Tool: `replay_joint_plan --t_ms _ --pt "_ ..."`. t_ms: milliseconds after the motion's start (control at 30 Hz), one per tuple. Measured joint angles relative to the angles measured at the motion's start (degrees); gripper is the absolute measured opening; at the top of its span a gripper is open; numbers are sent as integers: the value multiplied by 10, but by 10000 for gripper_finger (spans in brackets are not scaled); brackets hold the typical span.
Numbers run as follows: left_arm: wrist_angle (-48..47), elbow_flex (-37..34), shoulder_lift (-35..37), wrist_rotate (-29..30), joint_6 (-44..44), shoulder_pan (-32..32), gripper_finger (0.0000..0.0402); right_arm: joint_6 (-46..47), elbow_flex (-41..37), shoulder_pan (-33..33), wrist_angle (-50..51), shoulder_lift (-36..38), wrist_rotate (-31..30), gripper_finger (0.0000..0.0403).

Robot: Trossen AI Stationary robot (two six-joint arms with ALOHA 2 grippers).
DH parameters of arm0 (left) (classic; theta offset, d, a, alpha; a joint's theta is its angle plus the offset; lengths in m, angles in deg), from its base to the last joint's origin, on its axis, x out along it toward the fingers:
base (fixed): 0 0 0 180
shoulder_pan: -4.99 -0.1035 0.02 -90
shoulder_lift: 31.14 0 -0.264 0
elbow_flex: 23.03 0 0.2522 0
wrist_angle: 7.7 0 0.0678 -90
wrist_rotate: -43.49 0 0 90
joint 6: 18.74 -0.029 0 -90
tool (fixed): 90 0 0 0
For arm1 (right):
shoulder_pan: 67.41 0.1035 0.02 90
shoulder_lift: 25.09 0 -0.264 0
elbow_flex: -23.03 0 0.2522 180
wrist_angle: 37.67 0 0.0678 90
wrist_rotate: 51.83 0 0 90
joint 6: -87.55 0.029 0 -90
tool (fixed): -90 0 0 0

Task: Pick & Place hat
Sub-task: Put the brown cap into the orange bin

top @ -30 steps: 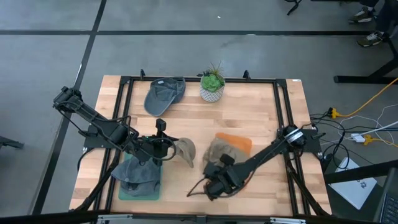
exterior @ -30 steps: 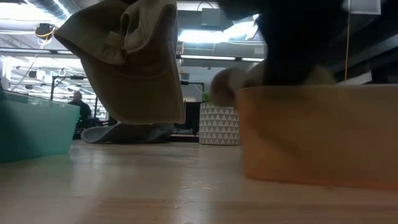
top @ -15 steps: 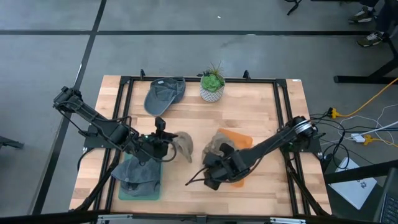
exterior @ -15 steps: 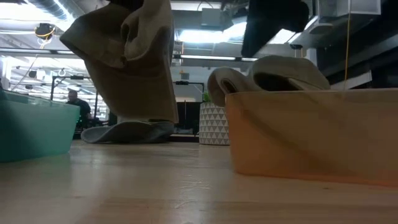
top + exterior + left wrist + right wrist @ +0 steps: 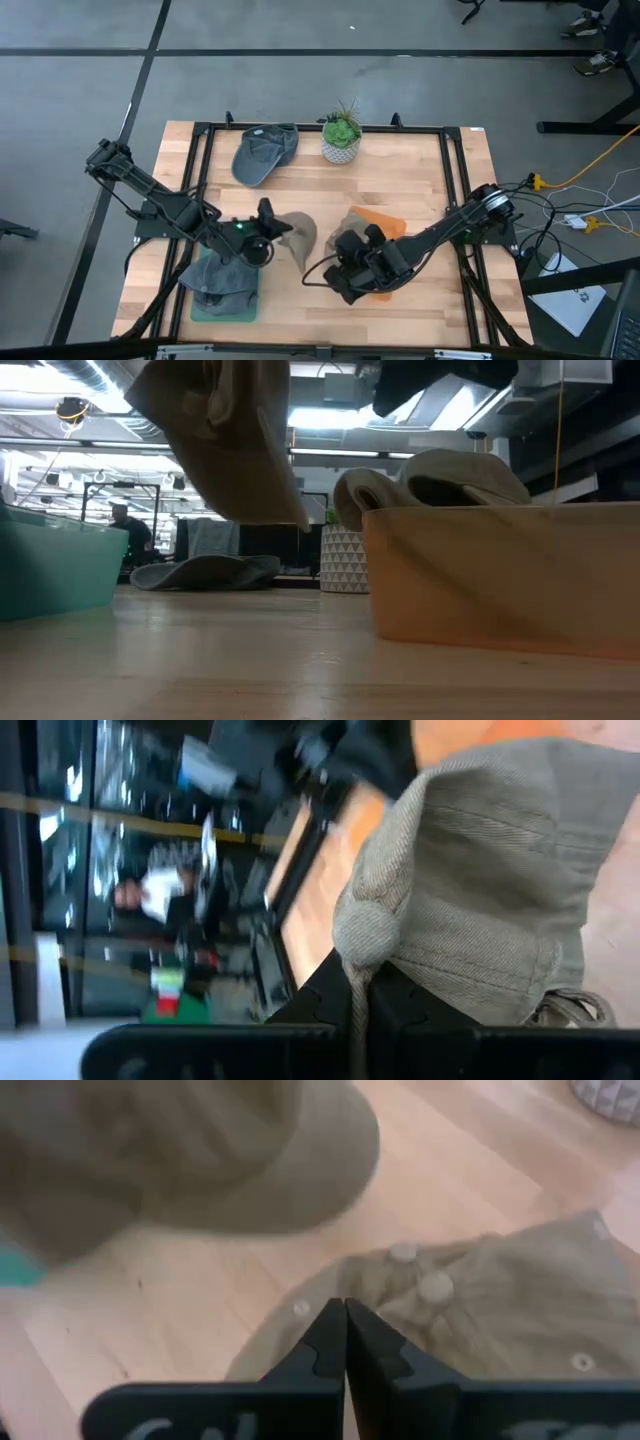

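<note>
A tan hat [image 5: 298, 234] hangs from my left gripper [image 5: 270, 232] over the middle of the table; the low view shows this hat [image 5: 225, 440] well above the wood. My left gripper [image 5: 360, 1005] is shut on it. My right gripper [image 5: 347, 272] is shut and hovers over the orange bin [image 5: 385, 222], which holds more tan hats [image 5: 440, 475]. In the right wrist view its fingers [image 5: 345, 1335] stand above those binned hats [image 5: 470, 1310] without touching them. A grey-blue hat [image 5: 265, 152] lies flat near the far edge. My left gripper pinches the tan hat's crown cloth [image 5: 372, 945] between its two fingers, right beside a cloth-covered button. It comes in roughly level from the table's left. The hat is lifted clear of the table and hangs from the fingers, its brim [image 5: 305, 240] toward the table's right.
A teal bin [image 5: 225, 290] with grey hats sits by the near-left edge, under the left arm. A potted plant [image 5: 341, 140] stands at the far edge next to the grey-blue hat. Bare wood lies between the two bins [image 5: 250, 650].
My left gripper has raised the tan hat higher above the table and carried it slightly toward the right. My right gripper has risen out of the orange bin and drawn back toward the far side, leaving the tan hats lying in the bin.
</note>
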Motion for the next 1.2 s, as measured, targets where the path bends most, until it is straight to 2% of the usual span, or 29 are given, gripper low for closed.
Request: replay_joint_plan --t_ms 200,367,600,767,867,1000,1200 --pt "-29 0 5 -51 -16 0 3 -57 13 -17 -55 1 -37 19" --pt "-92 0 19 -70 32 20 4 -217 13 -31 -170 0 -27 52" --pt "-115 0 42 -101 67 63 4 -374 13 -56 -335 -1 91 141" --pt "-114 0 50 -106 72 86 4 -441 10 -70 -412 -1 199 209" --pt "-105 0 50 -103 66 93 4 -460 10 -78 -434 -1 231 238" --pt "-79 0 50 -101 51 92 5 -486 10 -90 -447 -6 261 260" --pt "-40 0 50 -100 31 91 4 -534 9 -106 -508 -34 326 266"
